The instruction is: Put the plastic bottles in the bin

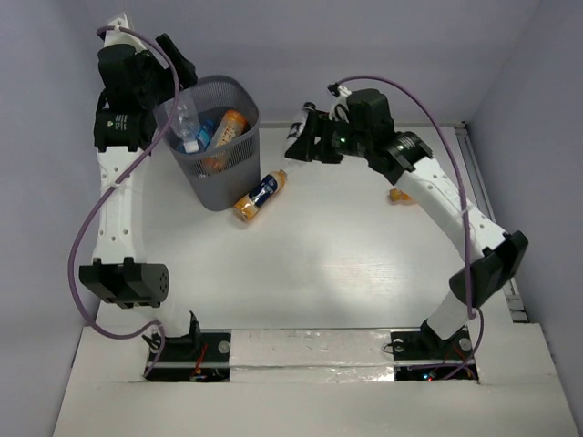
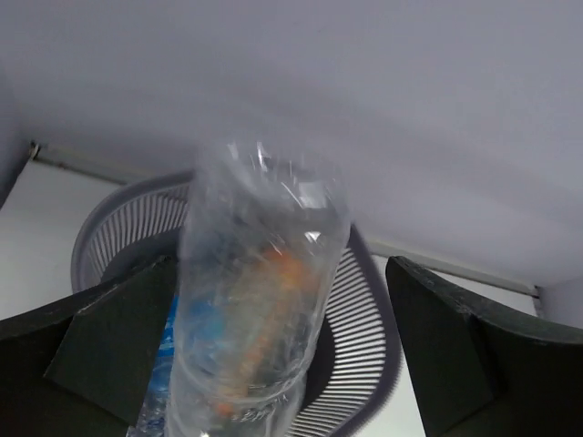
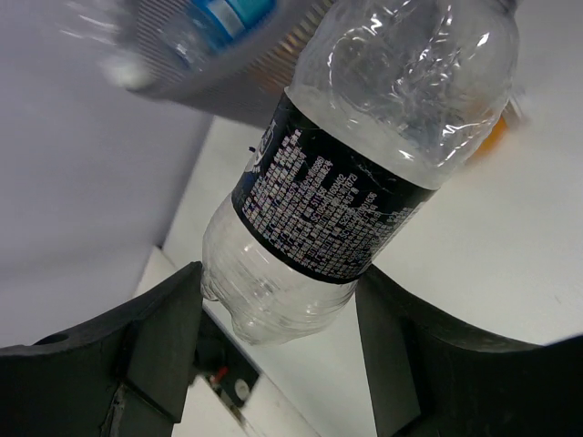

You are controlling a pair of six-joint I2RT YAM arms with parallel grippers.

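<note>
The dark grey mesh bin (image 1: 223,173) stands at the back left. It holds an orange bottle (image 1: 230,127) and a blue-labelled bottle (image 1: 197,138). My left gripper (image 1: 182,73) is open above the bin's rim (image 2: 364,300). A clear bottle (image 2: 260,300) hangs blurred between its fingers, against the left one and apart from the right; it also shows at the bin's mouth (image 1: 187,116). My right gripper (image 1: 305,138) is shut on the base of a clear bottle with a black label (image 3: 337,200), held in the air right of the bin. An orange bottle (image 1: 260,195) lies by the bin's base.
Something orange (image 1: 401,195) lies on the table behind my right forearm, mostly hidden. Walls close the table at the back and on both sides. A rail (image 1: 487,209) runs along the right edge.
</note>
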